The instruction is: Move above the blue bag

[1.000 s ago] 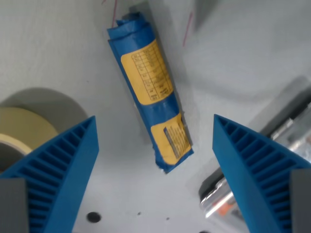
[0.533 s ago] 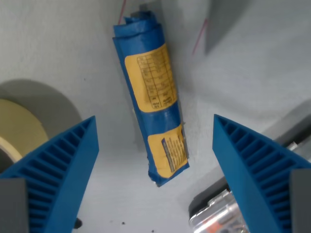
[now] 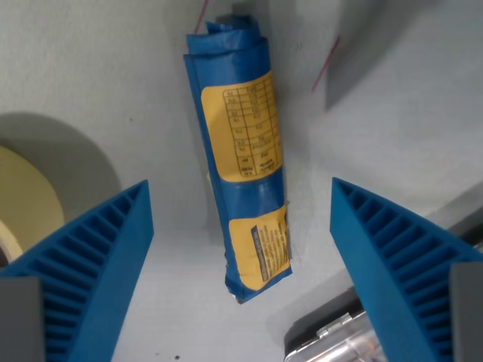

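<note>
Wrist view, looking straight down. Blue bag (image 3: 243, 158) lies rolled into a long tube on the pale grey worktop (image 3: 98, 68), running from top centre down to well below mid-frame, leaning slightly toward the wrist view's right at its lower end. Two yellow printed labels on it: a larger one with a table of text on the upper half, a smaller one near the lower end.

Gripper (image 3: 241, 271) spread wide, blue ribbed fingers (image 3: 90, 264) at both lower corners; bag's lower end sits between them, touching neither.

Cream tape roll (image 3: 23, 204) at the left edge, partly cut off. Shiny metallic object (image 3: 332, 339) at bottom right, mostly hidden. Thin red lines (image 3: 326, 64) on the worktop near the top.
</note>
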{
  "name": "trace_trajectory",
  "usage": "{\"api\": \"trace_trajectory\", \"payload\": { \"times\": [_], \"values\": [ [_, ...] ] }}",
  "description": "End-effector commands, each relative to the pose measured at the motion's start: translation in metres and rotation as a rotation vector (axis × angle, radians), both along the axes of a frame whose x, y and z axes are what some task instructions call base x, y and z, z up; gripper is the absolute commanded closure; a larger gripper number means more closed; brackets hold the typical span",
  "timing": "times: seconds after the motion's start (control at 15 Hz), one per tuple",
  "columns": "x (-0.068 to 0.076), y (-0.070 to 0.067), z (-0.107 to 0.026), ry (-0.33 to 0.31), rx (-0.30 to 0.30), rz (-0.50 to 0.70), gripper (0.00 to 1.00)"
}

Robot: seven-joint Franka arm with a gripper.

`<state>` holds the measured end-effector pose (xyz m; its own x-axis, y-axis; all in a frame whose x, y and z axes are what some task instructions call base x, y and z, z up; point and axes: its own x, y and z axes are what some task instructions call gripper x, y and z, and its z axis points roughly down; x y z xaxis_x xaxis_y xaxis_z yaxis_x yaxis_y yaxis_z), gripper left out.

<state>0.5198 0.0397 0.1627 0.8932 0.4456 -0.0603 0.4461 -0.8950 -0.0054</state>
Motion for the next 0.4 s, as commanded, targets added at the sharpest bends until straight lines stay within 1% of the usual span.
{"api": "trace_trajectory", "payload": {
  "times": [0.07,0.4],
  "values": [
    [-0.005,0.001,-0.0035,-0.101,-0.027,0.063,0.0],
    [-0.0054,0.0012,-0.0044,-0.102,-0.027,0.044,0.0]
  ]
}}
